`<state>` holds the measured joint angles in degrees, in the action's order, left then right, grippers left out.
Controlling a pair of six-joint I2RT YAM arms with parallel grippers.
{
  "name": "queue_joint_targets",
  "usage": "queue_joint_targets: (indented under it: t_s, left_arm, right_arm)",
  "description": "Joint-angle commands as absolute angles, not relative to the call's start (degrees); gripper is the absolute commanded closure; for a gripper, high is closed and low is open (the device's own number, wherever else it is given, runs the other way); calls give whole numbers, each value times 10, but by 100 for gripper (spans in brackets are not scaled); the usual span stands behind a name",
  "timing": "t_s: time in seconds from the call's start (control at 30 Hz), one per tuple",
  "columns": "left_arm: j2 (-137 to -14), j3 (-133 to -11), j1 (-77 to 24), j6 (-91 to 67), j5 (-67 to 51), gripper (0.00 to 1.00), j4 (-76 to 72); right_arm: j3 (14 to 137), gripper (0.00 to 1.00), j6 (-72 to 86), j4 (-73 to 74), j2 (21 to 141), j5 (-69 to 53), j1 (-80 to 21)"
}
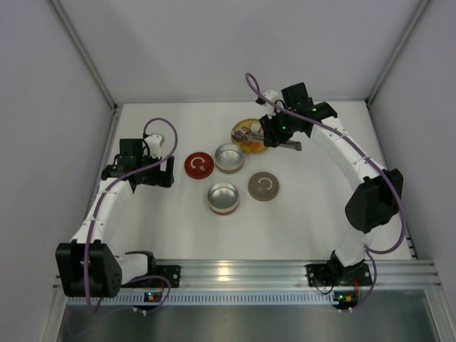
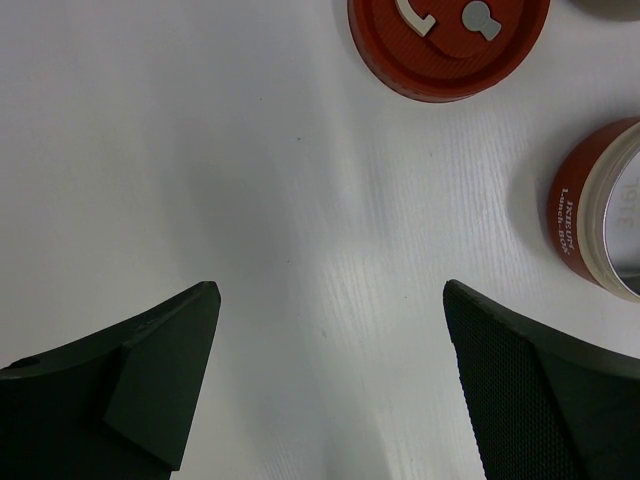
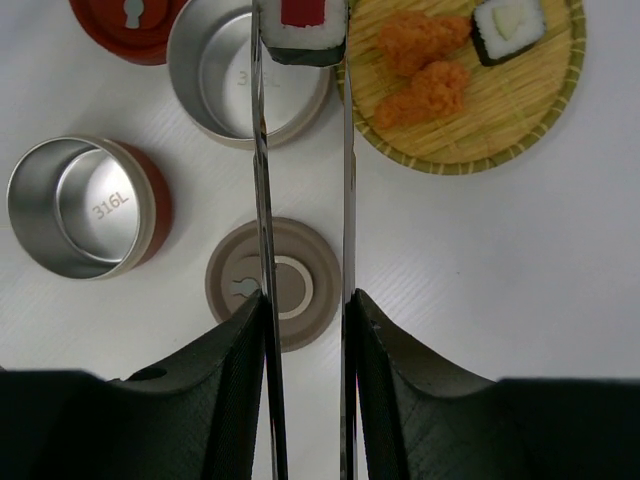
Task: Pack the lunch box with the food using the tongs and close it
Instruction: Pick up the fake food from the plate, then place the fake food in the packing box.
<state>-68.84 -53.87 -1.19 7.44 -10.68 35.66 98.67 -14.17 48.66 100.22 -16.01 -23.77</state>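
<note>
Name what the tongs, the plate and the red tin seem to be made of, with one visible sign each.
Tongs: probably polished steel; thin, silvery, mirror-bright arms.
Plate: likely bamboo or a moulded imitation; yellow woven strips, darker rim.
Red tin: stainless steel inside, brushed grey sheen and a 316L stamp; red coated shell.

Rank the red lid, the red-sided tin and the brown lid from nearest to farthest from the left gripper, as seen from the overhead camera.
1. red lid, just right of the open left gripper.
2. red-sided tin, further right, toward the near edge.
3. brown lid, farthest right.
</note>
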Motion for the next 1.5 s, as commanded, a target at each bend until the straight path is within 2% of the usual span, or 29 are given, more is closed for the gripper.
queue_joint_targets:
  t_s: [0.0,0.6,0.97,1.47]
  left_arm:
    - [-671,-545,-13,83,-114,2,352]
    - [-669,-546,-13,83,-123,2,354]
    - [-671,-548,-13,81,-122,2,357]
    - [-669,-535,-13,84,-117,2,351]
  right_arm:
    - [1002,100,-167,517,962,-209,-260]
    - [824,100,-274,578,812,-258,-359]
    - [807,100,-271,535,848,-214,-418]
    - [815,100,-270,478,910,-190,-424]
